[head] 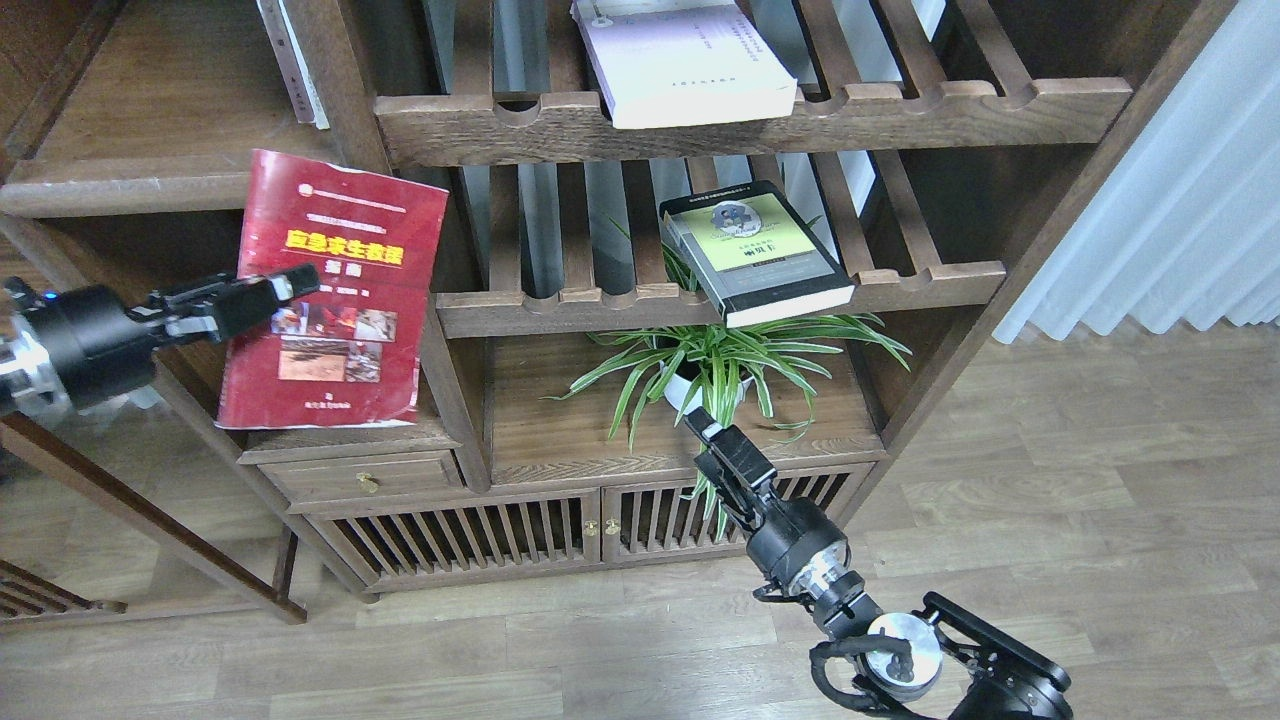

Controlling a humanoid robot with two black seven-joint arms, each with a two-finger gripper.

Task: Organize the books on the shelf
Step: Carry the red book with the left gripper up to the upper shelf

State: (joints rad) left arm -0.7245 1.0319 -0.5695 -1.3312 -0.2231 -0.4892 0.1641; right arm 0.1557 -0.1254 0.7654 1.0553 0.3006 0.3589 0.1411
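Soft, even daylight fills the room, brightest at the sheer white curtain (1180, 190) on the right. The thick white-lilac book (690, 65) on the far upper rack is washed out by glare, its cover print nearly lost. The bookcase (330, 120) recesses at left sit in deep shadow. Focus is crisp across the wooden floor (1050, 480) and the plant (720, 365); straight posts splay outward toward the frame edges.

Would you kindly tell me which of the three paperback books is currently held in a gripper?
The red book with the gold title, clamped by the left gripper; the black one and white-lilac one lie on slatted racks.
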